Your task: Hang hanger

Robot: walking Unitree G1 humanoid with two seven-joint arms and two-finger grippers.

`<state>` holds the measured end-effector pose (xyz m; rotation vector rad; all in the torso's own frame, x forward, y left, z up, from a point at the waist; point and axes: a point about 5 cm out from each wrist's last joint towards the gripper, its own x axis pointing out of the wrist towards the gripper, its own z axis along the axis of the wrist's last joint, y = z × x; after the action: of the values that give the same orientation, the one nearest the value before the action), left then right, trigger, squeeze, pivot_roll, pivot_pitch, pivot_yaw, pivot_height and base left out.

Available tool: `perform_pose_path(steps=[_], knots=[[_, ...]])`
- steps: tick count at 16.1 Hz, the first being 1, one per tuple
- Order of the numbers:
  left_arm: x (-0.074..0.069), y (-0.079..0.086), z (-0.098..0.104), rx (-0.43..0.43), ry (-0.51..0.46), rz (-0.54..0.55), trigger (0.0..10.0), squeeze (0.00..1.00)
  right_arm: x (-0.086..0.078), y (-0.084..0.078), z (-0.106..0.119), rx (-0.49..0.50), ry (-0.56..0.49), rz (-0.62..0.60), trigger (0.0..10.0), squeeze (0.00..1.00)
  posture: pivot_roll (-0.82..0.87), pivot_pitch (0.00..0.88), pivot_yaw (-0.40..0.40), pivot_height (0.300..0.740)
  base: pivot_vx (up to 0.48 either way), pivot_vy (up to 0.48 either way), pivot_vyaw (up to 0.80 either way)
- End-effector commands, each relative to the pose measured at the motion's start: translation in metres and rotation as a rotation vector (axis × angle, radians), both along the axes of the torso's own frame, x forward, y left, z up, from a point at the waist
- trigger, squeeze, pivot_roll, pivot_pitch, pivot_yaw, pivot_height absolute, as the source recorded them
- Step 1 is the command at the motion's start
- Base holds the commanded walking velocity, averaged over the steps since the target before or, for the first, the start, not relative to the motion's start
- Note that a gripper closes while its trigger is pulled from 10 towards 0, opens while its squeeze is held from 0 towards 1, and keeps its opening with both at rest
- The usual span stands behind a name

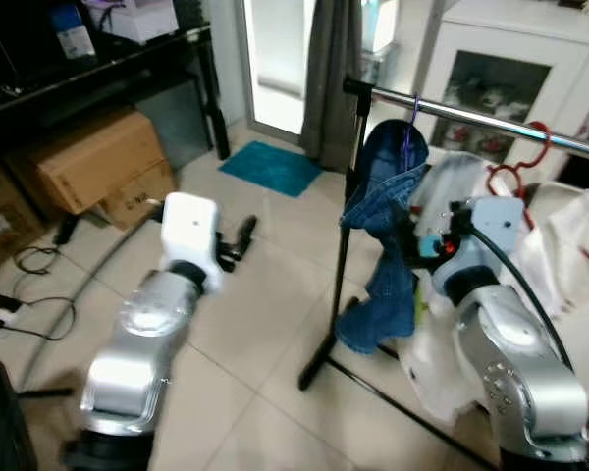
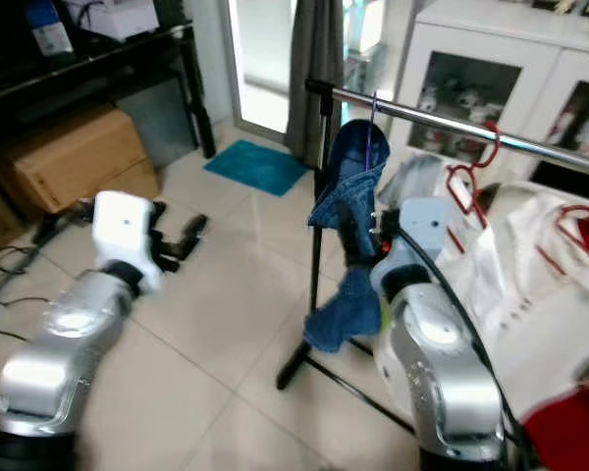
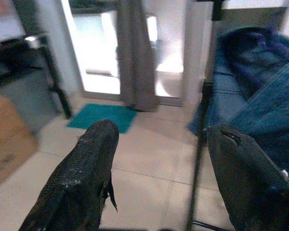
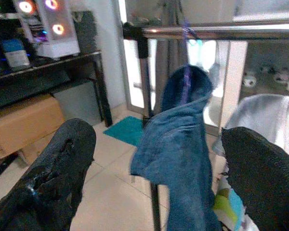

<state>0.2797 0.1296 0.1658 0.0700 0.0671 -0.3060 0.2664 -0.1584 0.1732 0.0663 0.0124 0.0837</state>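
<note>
Nearest the camera, 2 silver arms are seen. The right gripper (image 4: 154, 159) is raised just before the rail, its fingers (image 4: 53, 173) spread wide with nothing held. The left gripper (image 3: 159, 178) is also spread wide and empty, and is held out over the tiled floor (image 1: 265, 255), well apart from the rack.

The purple hanger (image 1: 409, 132) is already hooked over the steel rail (image 1: 491, 120), close to the black upright (image 1: 346, 231), with a blue denim garment (image 1: 385, 245) draped from it. From the right gripper the hanger lies straight ahead and a little above; the rail's long axis runs across that line of approach. The right arm is judged much the nearer.

Counted: 1 purple hanger, 1 denim garment, 1 rail, at least 2 red hangers (image 2: 468, 167) further along, carrying white clothes (image 2: 530, 285), and 1 teal mat (image 1: 271, 167). The task appears almost complete, only withdrawal remaining.
</note>
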Motion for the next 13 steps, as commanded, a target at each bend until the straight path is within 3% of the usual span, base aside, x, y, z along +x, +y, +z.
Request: perform_pose_path(steps=[1,8,13], knots=[[0.0,0.006,0.004,0.019,-0.013,0.018,10.0,0.0,0.001,0.003,0.007,0.005,-0.03,0.013,10.0,0.0,-0.13,0.007,0.028,0.74,0.262,0.0,0.0],[-0.002,0.007,0.004,0.051,-0.021,-0.004,10.0,0.0,0.007,0.002,0.015,-0.002,-0.031,-0.007,10.0,0.0,-0.13,0.009,0.015,0.74,0.261,0.0,0.0],[-0.004,0.004,0.002,0.063,-0.017,-0.036,10.0,0.0,0.009,0.006,0.021,-0.013,-0.04,0.021,10.0,0.0,-0.13,0.009,0.009,0.74,0.048,0.0,-0.59]])
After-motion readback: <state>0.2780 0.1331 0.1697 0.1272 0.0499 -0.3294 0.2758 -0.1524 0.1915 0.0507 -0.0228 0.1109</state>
